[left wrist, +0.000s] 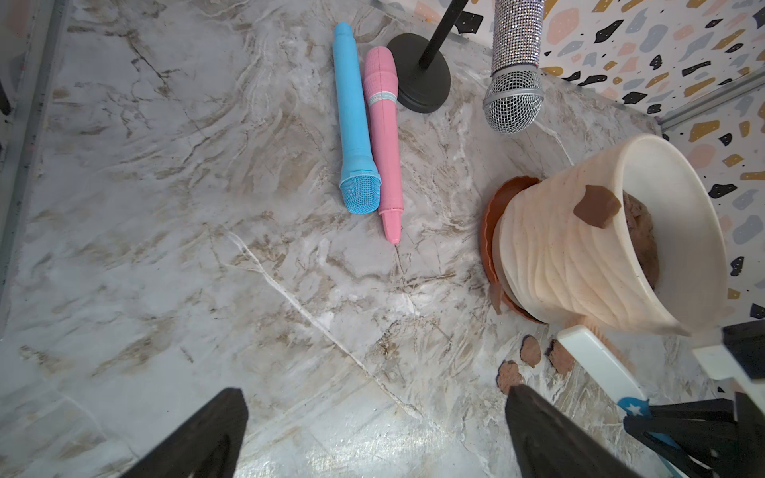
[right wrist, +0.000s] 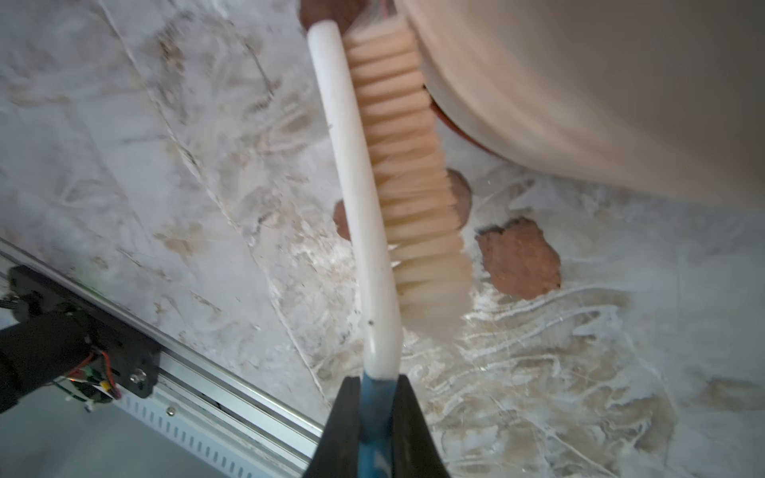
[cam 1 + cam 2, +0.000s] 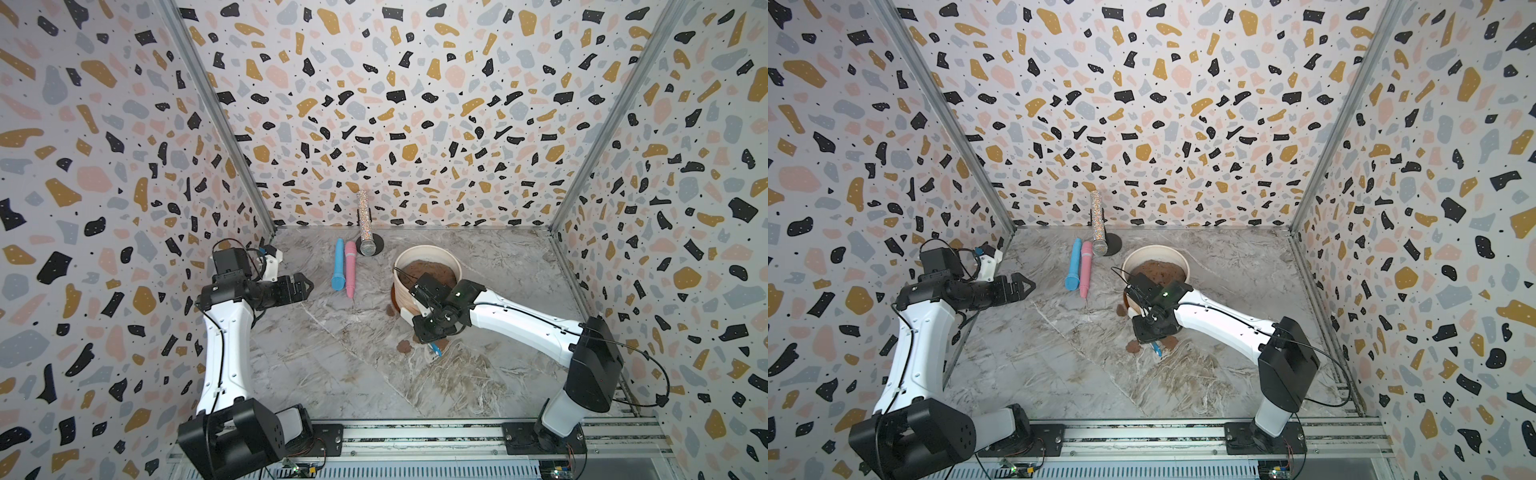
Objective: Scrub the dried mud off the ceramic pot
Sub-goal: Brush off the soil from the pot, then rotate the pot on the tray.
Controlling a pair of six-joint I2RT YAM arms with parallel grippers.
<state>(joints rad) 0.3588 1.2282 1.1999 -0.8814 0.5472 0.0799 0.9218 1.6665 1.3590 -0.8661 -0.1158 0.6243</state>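
Observation:
The cream ribbed ceramic pot (image 3: 428,252) (image 3: 1156,250) stands on its brown saucer (image 1: 490,223) right of the table's middle, with brown soil inside. One patch of dried mud (image 1: 596,205) sticks to its wall near the rim. Other flat patches (image 2: 519,265) (image 3: 404,345) lie on the table by the pot's near side. My right gripper (image 2: 376,383) is shut on the blue end of a white brush (image 2: 364,207). The brush's cream bristles (image 2: 414,165) face the pot's lower wall (image 2: 579,82) and meet it near the saucer. My left gripper (image 1: 374,397) (image 3: 305,284) hangs open and empty at the left.
A blue microphone (image 3: 340,266) and a pink one (image 3: 350,268) lie side by side at the back. A glittery microphone (image 3: 365,226) leans on a black stand behind them. Patterned walls close three sides, and a metal rail (image 3: 415,432) runs along the front.

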